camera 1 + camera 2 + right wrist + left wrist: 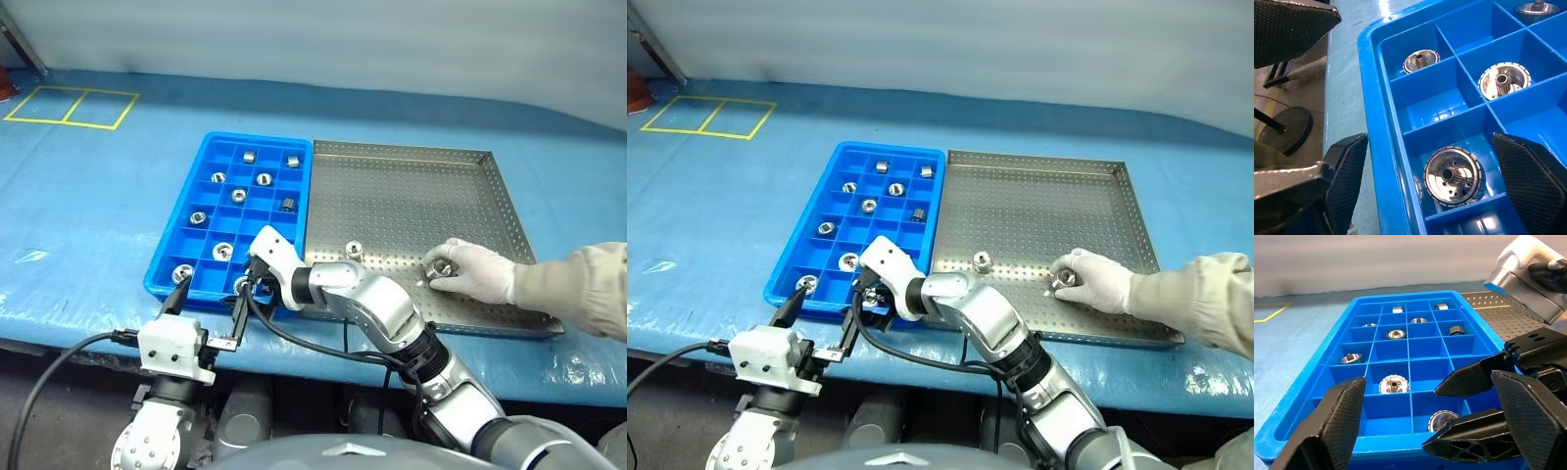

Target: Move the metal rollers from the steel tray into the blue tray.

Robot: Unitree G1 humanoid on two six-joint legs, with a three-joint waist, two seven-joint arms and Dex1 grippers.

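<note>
Blue sheeting covers your bench. Your right gripper (247, 286) hangs released over a roller (1452, 176) just inside the blue tray (168, 257)'s near rim, so the drop looks finished; your left gripper (208, 311) waits spread nearby.

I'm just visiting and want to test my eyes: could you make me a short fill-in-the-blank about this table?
1. The rollers already moved sit in the ____ tray.
2. A gloved hand rests in the ____ tray.
3. The right pincer hangs open over a roller in a ____ compartment.

Missing: blue; steel; front-row
</note>
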